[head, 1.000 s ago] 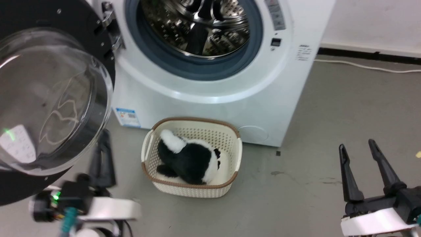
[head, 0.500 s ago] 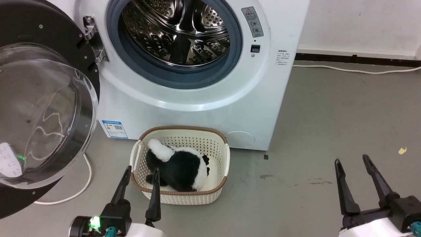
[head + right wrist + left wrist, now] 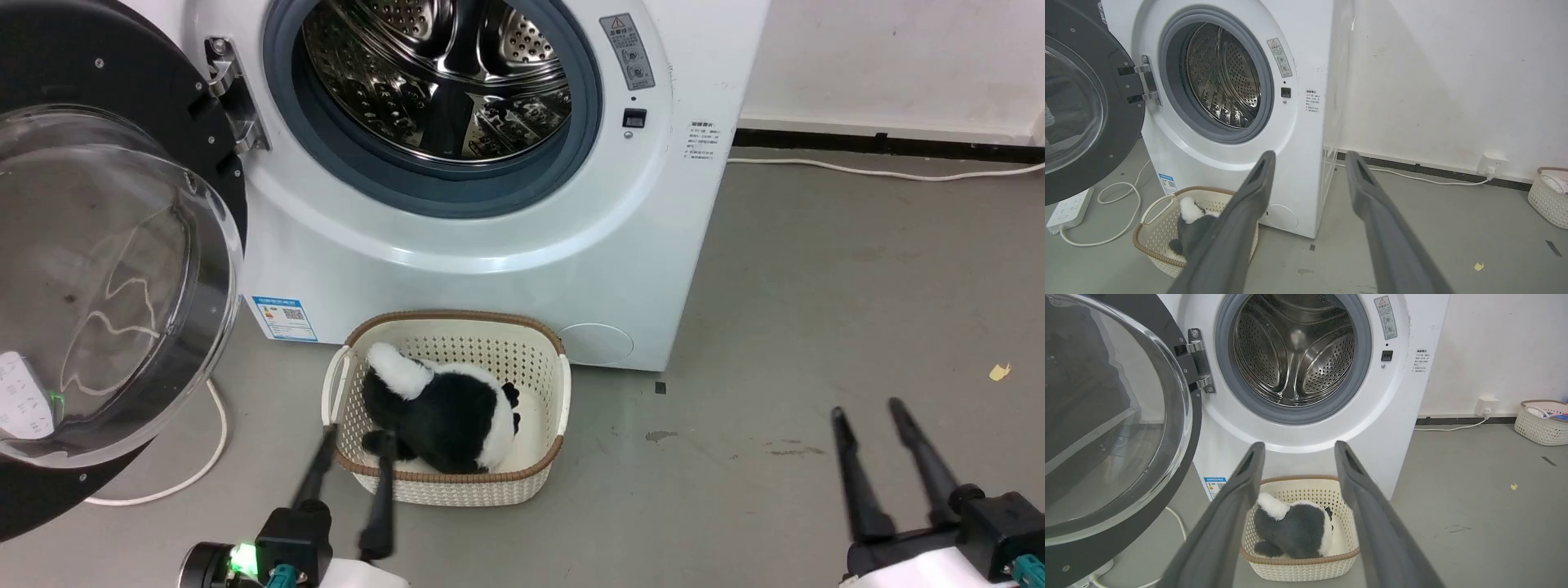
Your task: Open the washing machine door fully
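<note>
Black-fingered left gripper (image 3: 357, 433) sits low at near left, jaws spread, holding nothing, tips pointing at the cream basket (image 3: 457, 317). Right gripper (image 3: 866, 408) at near right, also spread and empty, above bare grey floor (image 3: 775, 310). Basket stands on the floor just in front of the machine, black-and-white plush toy (image 3: 445, 416) inside. White cable (image 3: 204, 457) loops on the floor below the door. Washing machine door (image 3: 106, 269) hangs at the left on its metal hinge (image 3: 233, 98), swung well away from the steel drum opening (image 3: 433, 82), glass bowl bulging toward the camera. Neither gripper touches it. Judgement: door looks at or near full swing, so no push is under way and both grippers are just closing. If it should still need a push, use the left gripper, contact on the black rim at the edge away from the hinge, not on the glass. Push slowly along the hinge arc, stop once it resists. Keep the arm off basket and cable. Right gripper has no job here, best kept where it is.
</note>
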Controlling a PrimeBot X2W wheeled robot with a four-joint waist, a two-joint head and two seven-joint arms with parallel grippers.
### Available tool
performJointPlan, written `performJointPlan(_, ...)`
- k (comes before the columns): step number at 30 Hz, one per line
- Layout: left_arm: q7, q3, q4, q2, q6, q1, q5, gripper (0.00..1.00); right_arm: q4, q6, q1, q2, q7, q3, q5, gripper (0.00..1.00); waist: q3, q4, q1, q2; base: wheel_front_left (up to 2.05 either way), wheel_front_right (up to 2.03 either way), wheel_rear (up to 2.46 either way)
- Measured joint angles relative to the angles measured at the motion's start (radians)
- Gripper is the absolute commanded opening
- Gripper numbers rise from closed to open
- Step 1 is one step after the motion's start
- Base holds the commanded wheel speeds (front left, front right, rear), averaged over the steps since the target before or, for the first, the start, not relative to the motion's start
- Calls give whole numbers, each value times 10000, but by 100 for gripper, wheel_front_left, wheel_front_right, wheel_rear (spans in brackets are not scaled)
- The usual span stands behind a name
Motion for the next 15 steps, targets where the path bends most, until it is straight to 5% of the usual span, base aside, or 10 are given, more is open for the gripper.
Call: performJointPlan(15,196,56,-54,-17,-6,0,2,0,-2,0,-6,-2,221,50,-13,0,-23,18,0,0,0,0,0)
